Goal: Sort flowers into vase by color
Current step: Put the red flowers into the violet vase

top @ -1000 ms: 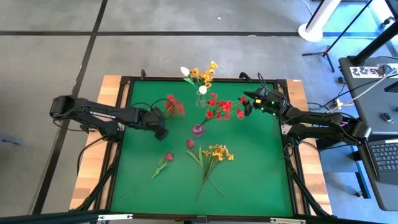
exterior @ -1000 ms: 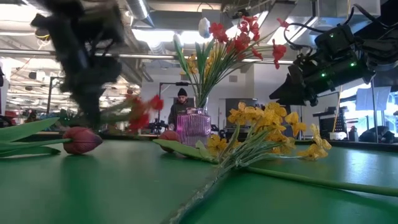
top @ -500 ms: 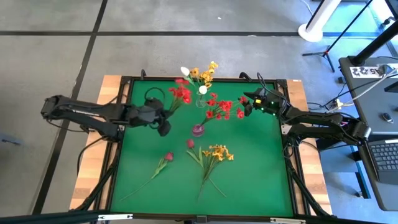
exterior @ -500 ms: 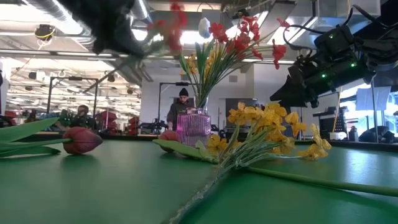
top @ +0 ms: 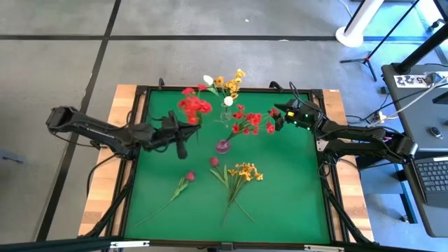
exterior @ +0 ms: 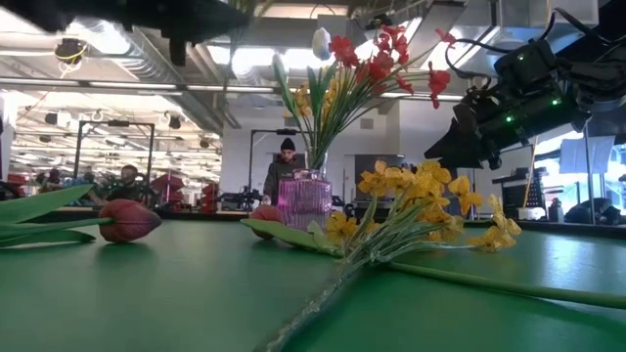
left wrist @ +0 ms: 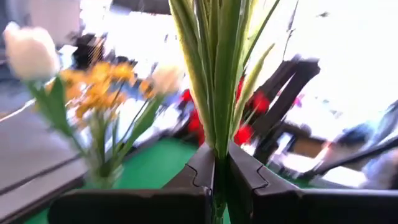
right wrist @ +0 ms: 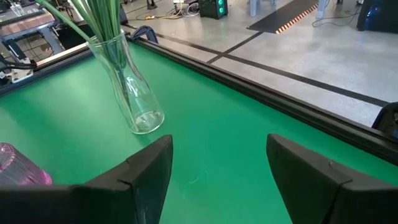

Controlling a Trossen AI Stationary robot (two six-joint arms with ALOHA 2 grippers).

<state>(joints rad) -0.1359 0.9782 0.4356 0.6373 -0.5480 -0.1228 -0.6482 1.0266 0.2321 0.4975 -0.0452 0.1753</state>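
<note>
High view: the left gripper is holding a red flower cluster clamped at its stem, blossoms pointing toward 1 o'clock, with the pink vase lying toward 3 o'clock and the clear vase toward 2 o'clock on the desk, this arm being the nearer one. Left wrist view: the fingers are pressing together on the green stems, long axis running straight ahead. Right wrist view: the right gripper is waiting with fingers apart near the clear vase.

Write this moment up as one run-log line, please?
left gripper: shut on red flower bunch, raised | right gripper: open, waiting by clear vase | pink vase: holds red flowers
</note>
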